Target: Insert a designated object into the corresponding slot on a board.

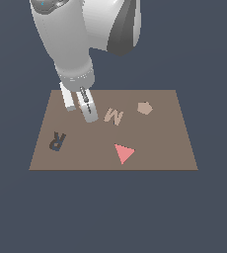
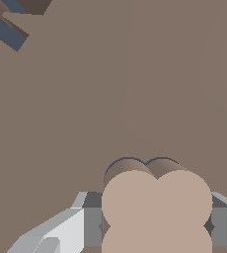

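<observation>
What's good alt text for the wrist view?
Close-up of a tan four-lobed clover piece held between the gripper fingers, sitting low over the brown board. A dark cut-out shows at one corner.

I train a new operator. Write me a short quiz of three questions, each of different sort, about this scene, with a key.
1. True or false: the gripper hangs over the board.
2. Which piece sits between the fingers in the wrist view? A) pentagon B) clover piece C) letter M
3. Fill in: the dark cut-out near the exterior view's left edge has the shape of the letter ___.

Key: 1 true; 2 B; 3 R.
</observation>
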